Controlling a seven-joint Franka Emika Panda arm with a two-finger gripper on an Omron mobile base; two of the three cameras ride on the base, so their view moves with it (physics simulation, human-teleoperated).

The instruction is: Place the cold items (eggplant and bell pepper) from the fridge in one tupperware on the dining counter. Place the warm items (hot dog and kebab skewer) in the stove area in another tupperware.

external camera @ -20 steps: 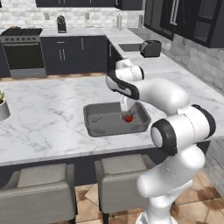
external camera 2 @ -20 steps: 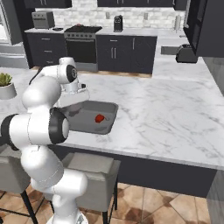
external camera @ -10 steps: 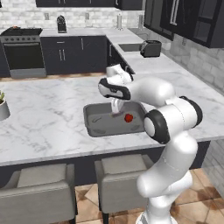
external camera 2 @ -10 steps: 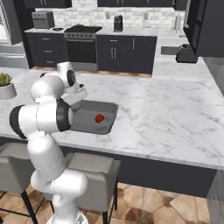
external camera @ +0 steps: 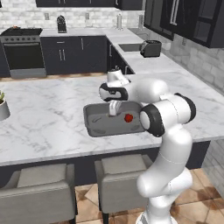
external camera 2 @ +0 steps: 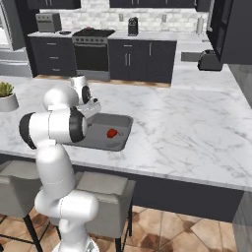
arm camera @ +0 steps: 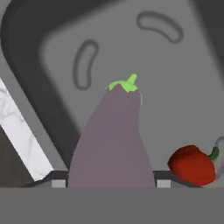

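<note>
- One grey tupperware (external camera: pixel 94 127) on the marble worktop (external camera: pixel 43 113).
- One purple eggplant (arm camera: pixel 113 140) with a green cap.
- One red bell pepper (external camera: pixel 128 117).
- One tool (external camera: pixel 113 110) on the one white arm.
- Two grey stools: one stool (external camera: pixel 37 192) to the left, a second stool (external camera: pixel 120 175) beside it.
- One potted plant (external camera 2: pixel 7 96).
- Two toasters: a dark toaster (external camera: pixel 151 48) and a silver toaster (external camera 2: pixel 48 21).
- One stove (external camera 2: pixel 92 53).
- One coffee machine (external camera 2: pixel 132 26).

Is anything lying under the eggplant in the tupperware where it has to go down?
Nothing visible. The purple eggplant in the pincer hangs over bare floor of the grey tupperware; the red bell pepper lies off to one side.
</note>
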